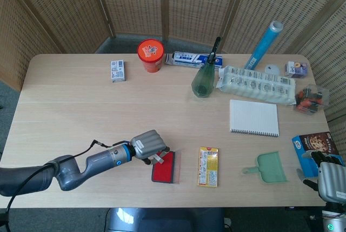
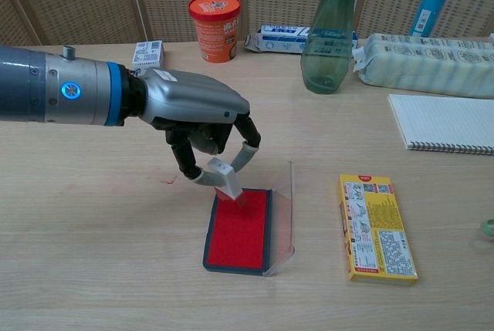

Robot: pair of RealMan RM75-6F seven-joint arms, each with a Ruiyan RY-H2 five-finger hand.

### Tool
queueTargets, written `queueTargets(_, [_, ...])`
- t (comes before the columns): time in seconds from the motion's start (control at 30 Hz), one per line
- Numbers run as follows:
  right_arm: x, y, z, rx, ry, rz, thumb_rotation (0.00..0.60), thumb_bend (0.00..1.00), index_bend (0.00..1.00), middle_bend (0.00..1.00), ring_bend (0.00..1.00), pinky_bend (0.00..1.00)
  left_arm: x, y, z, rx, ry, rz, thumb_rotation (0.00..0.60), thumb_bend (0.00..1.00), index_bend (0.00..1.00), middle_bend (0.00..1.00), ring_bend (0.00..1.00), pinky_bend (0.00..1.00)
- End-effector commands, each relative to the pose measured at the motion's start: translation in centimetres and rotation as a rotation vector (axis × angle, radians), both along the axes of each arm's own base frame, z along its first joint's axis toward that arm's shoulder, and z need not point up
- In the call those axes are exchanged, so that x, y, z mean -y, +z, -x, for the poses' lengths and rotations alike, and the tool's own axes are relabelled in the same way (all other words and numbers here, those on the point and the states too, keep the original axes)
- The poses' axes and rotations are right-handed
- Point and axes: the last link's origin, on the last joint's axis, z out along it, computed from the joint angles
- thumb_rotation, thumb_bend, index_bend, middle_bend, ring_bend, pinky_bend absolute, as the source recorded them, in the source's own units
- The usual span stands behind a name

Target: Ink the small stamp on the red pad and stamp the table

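Note:
My left hand point(image 2: 199, 114) point(image 1: 148, 146) pinches the small stamp point(image 2: 226, 180) point(image 1: 158, 159) between thumb and fingers. The stamp has a white body and a red base, tilted, its base above the top left corner of the red ink pad point(image 2: 240, 228) point(image 1: 162, 166). The pad lies open near the table's front edge, its clear lid point(image 2: 284, 215) standing up on its right side. A faint red mark point(image 2: 167, 180) shows on the table left of the pad. My right hand point(image 1: 331, 180) rests at the front right corner, fingers curled in, holding nothing.
A yellow box point(image 2: 377, 226) lies right of the pad, a green dustpan point(image 1: 268, 168) further right. A notebook point(image 1: 254, 117), green bottle point(image 2: 327, 25), orange cup point(image 2: 215, 25), small box point(image 2: 146, 57), blue tube point(image 1: 264, 45) and packets stand further back.

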Motion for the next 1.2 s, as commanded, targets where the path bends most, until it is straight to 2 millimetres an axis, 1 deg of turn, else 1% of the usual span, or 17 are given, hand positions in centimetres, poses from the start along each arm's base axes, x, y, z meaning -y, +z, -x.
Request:
queueTargets(0.03, [-0.1, 0.1, 0.1, 0.0, -0.002, 0.004, 0.59, 0.26, 0.44, 0.44, 0.47, 0.37, 0.2, -0.9, -0.3, -0.013, -0.012, 0.012, 0.571, 0.38, 0.64, 1.0, 1.0, 0.93])
queueTargets(0.3, [-0.5, 0.3, 0.4, 0.002, -0.01, 0.01, 0.592, 0.26, 0.44, 0.44, 0.47, 0.37, 0.5, -2.2, -0.6, -0.047, -0.033, 0.021, 0.569, 0.38, 0.64, 1.0, 1.0, 0.93])
queueTargets(1.2, [-1.1, 0.8, 0.9, 0.004, -0.022, 0.03, 0.591, 0.26, 0.44, 0.44, 0.47, 0.37, 1.4, -4.5, -0.7, -0.108, -0.057, 0.047, 0.572, 0.38, 0.64, 1.0, 1.0, 0.93])
